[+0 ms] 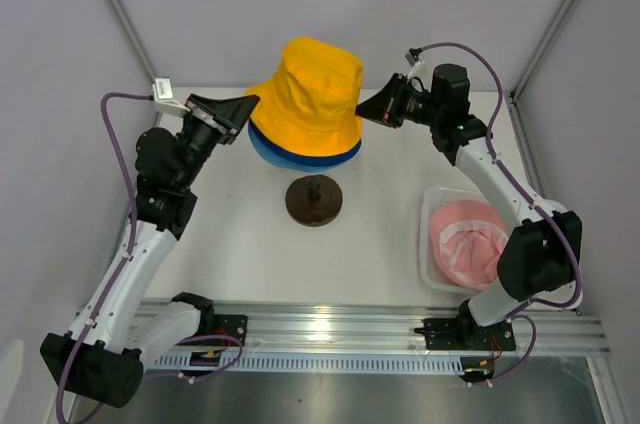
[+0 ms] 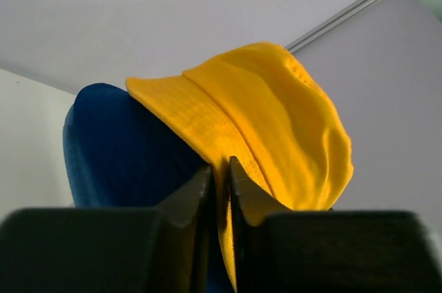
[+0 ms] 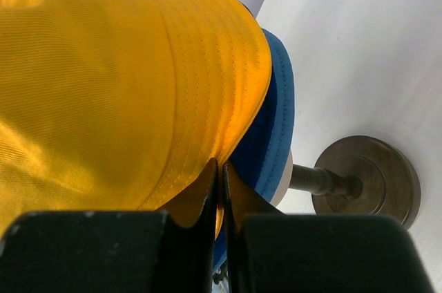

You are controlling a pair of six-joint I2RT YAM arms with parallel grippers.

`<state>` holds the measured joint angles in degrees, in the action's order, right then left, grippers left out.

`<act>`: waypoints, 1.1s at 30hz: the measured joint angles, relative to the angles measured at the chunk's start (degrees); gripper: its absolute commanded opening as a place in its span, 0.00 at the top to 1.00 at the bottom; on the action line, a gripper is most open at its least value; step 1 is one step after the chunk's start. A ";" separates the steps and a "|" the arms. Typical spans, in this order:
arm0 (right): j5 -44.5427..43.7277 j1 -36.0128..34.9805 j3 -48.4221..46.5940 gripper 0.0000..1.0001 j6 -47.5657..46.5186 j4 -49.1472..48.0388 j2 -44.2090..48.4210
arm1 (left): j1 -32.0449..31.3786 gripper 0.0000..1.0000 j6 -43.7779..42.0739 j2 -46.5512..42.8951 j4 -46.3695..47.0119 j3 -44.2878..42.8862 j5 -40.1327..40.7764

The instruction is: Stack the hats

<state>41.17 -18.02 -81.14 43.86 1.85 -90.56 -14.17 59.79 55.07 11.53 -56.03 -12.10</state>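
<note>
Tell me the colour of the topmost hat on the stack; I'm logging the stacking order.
The topmost hat is yellow, seen best in the top external view.

Pale lilac-grey panel walls (image 1: 200, 4) all round, silver metal struts (image 1: 117, 9) climbing from both far corners of the plain white counter (image 1: 230, 244), glare on the ribbed aluminium rail (image 1: 380, 329) along its near edge.

Robot lab cell: 2 arms (image 1: 150, 234) on aluminium rail (image 1: 380, 328), white table (image 1: 240, 244), plain framed walls (image 1: 200, 4).
</note>
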 measured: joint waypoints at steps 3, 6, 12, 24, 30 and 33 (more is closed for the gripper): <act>0.09 0.02 0.00 0.94 0.02 -0.35 -0.15 | 0.13 0.99 0.26 0.00 0.00 0.74 0.31; 0.15 0.04 0.00 0.96 0.04 -0.44 -0.20 | 0.13 0.99 0.22 0.00 -0.07 0.81 0.39; 0.39 0.13 0.00 1.00 0.33 -1.27 -0.31 | 0.11 0.99 3.21 -3.28 3.30 8.41 1.29; 1.81 -0.07 0.00 1.00 2.45 -5.70 -2.05 | 0.11 0.99 7.34 -8.35 11.17 17.33 1.68; 2.36 -0.13 0.00 1.00 3.98 -8.61 -3.61 | 0.11 0.99 7.93 -8.02 14.16 19.41 1.77; 2.71 -0.13 0.00 1.00 4.81 -10.08 -4.42 | 0.07 0.99 8.17 -7.04 15.43 19.50 1.79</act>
<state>43.88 -18.15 -81.14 48.66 -8.23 -94.98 -14.11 67.96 48.03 26.96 -36.53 -10.31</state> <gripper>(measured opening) 0.009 0.012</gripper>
